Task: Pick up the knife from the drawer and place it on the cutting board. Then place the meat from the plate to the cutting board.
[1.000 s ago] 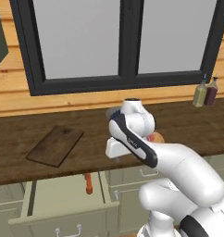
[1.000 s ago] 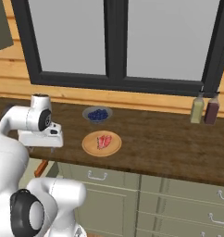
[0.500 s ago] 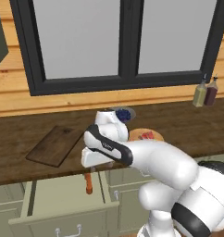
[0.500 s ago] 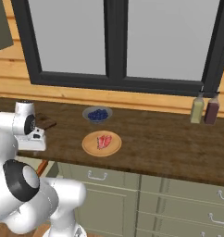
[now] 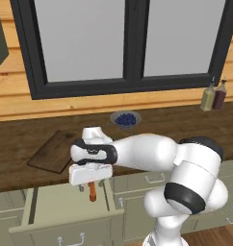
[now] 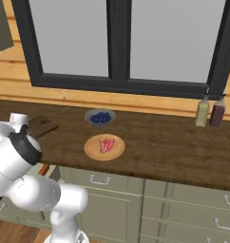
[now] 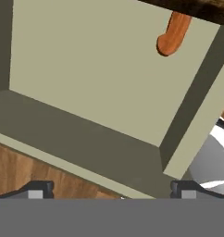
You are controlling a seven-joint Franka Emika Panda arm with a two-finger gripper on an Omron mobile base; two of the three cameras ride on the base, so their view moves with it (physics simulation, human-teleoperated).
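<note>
Gripper (image 7: 109, 187): spread wide, holds nothing.
Knife (image 5: 93, 190): half hidden under the counter edge.
Risk: fingers hit that edge.

Board (image 5: 53, 151), bowl (image 5: 125, 118), plate (image 6: 104, 147) on counter (image 6: 164, 147)

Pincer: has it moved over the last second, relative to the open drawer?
Yes. The pincer has swung leftward and down from above the counter edge, and now hangs open over the open drawer, not yet above the knife handle.
</note>
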